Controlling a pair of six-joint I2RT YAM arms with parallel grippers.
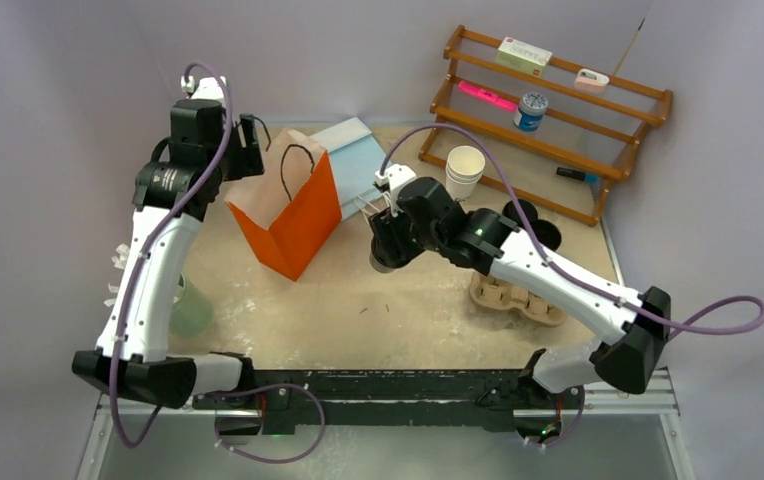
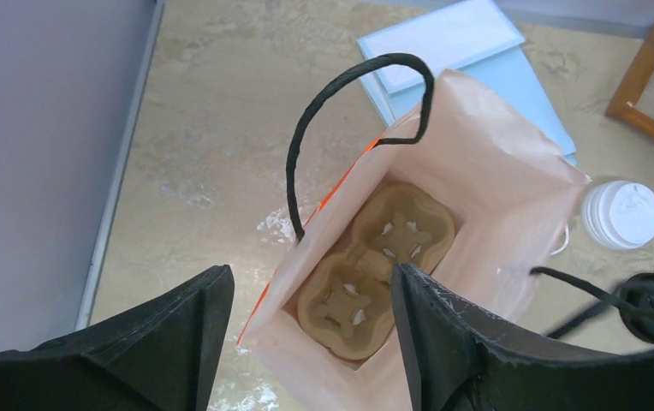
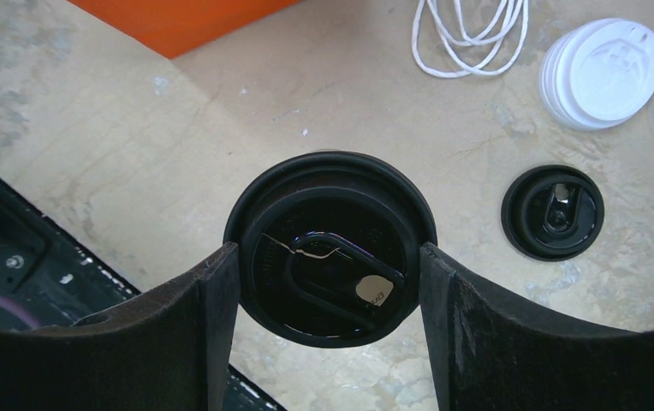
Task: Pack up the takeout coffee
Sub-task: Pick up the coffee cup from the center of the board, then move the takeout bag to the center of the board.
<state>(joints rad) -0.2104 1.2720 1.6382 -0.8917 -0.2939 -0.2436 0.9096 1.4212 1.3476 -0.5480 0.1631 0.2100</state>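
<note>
Right claw [image 3: 327, 257]: clamped on the lidded black cup [image 3: 332, 193], fingers against both sides of its lid.
Cup position: just right of the orange bag [image 1: 293, 220].
Left claw [image 2: 311, 274]: wide, astride the bag's rim.

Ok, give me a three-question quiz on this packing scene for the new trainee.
1. True or false: the pulp carrier inside the orange bag already holds a cup.
2. What sits between the right fingers? A. a spoon; B. a lidded black cup; C. a milk jug.
3. Which arm's fingers straddle the bag's rim?
Key: 1. False, both wells are empty. 2. B. 3. The left fingers.
</note>
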